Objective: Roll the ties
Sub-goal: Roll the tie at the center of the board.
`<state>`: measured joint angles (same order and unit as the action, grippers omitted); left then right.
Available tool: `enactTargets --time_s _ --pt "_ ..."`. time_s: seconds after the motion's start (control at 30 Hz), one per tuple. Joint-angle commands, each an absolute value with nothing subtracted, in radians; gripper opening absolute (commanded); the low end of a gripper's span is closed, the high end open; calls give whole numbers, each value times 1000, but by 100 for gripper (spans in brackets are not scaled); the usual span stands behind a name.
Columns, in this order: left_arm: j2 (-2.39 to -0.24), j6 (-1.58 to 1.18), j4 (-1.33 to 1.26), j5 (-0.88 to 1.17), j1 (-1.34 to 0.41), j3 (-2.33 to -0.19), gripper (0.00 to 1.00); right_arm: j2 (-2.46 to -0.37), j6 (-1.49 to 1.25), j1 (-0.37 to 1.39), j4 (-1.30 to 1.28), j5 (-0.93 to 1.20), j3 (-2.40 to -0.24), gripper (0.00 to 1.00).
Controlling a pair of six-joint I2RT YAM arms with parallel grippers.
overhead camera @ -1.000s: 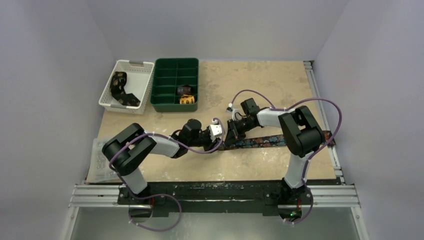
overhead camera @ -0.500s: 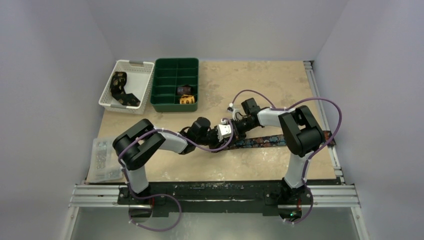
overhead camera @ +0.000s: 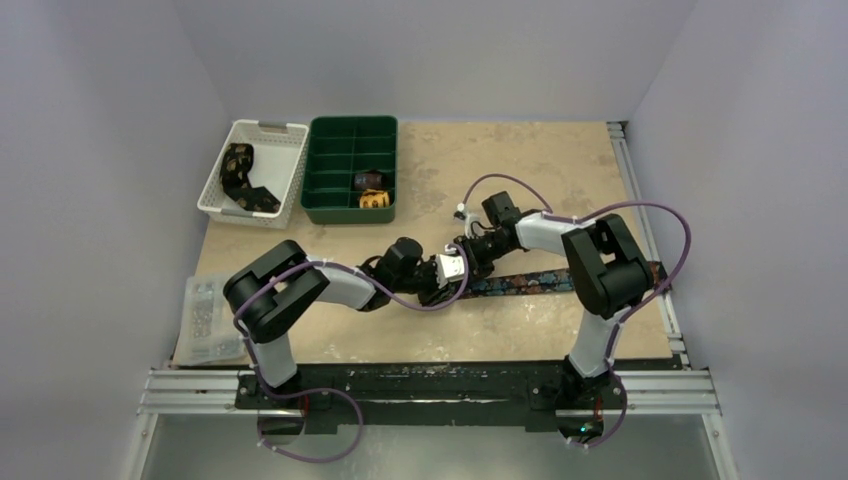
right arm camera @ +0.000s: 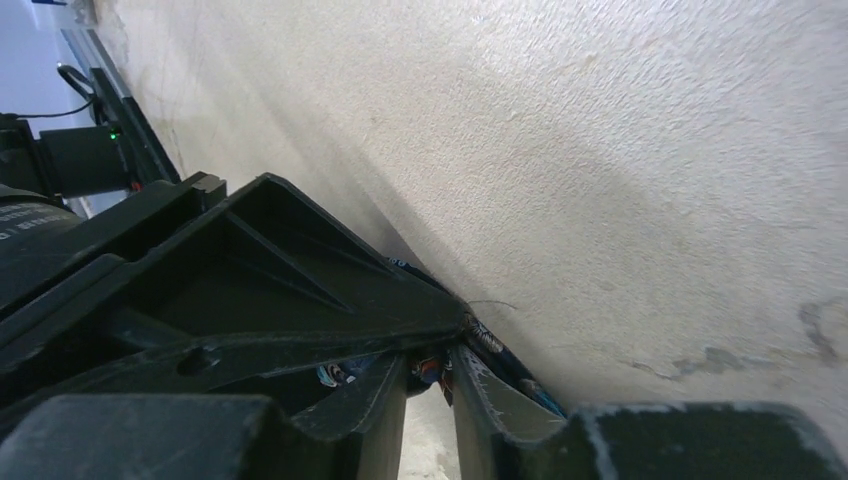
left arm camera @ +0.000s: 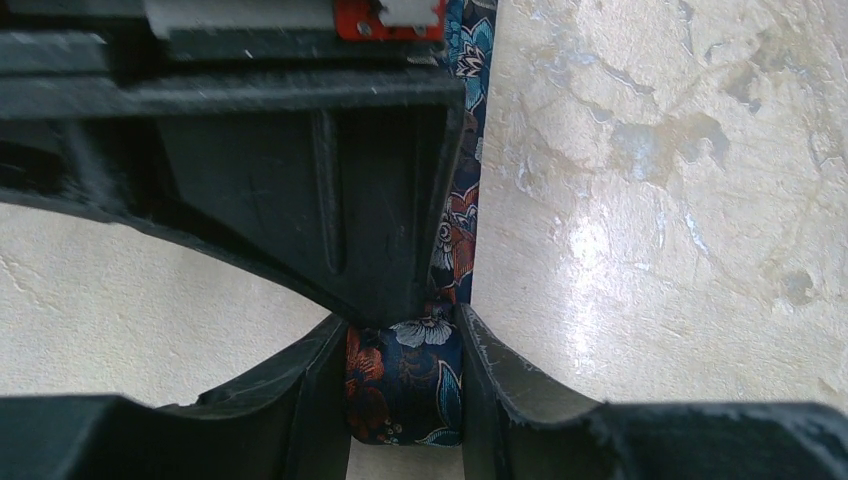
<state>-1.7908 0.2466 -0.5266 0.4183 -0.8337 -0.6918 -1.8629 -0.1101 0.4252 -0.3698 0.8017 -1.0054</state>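
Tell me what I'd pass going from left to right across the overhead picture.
white basket → green divided tray → navy patterned tie, stretched out flat towards the right edge.

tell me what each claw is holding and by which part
Left claw clamps the navy floral tie by its rolled end. Right claw, jaws slightly apart beside it: cannot tell.
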Motion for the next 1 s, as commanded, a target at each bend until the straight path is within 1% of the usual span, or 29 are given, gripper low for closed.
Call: enactTargets --time_s 0.0,0.23,0.37,0.43,0.63,0.73,0.83,0.97 --pt "-1836 306 -316 353 -840 -673 19 -1771 -73 420 -448 813 -1057 27" --pt "-1833 313 -287 353 -839 -682 18 -1722 -95 396 -439 869 -1029 28" --pt "-1834 309 -268 363 -840 -698 19 -1721 -167 401 -349 905 -985 35" --pt "-1834 306 -264 367 -840 -703 19 -1731 -184 405 -312 902 -961 36" --pt "-1839 297 -246 367 -839 -724 19 -1747 -252 431 -207 908 -911 36" --pt "-1846 298 -240 365 -839 -727 20 -1750 -253 437 -194 887 -909 36" --pt "-1845 304 -236 366 -839 -726 20 -1779 -211 438 -232 850 -923 30" --pt "-1842 314 -228 366 -840 -730 20 -1835 -157 438 -291 845 -956 16"
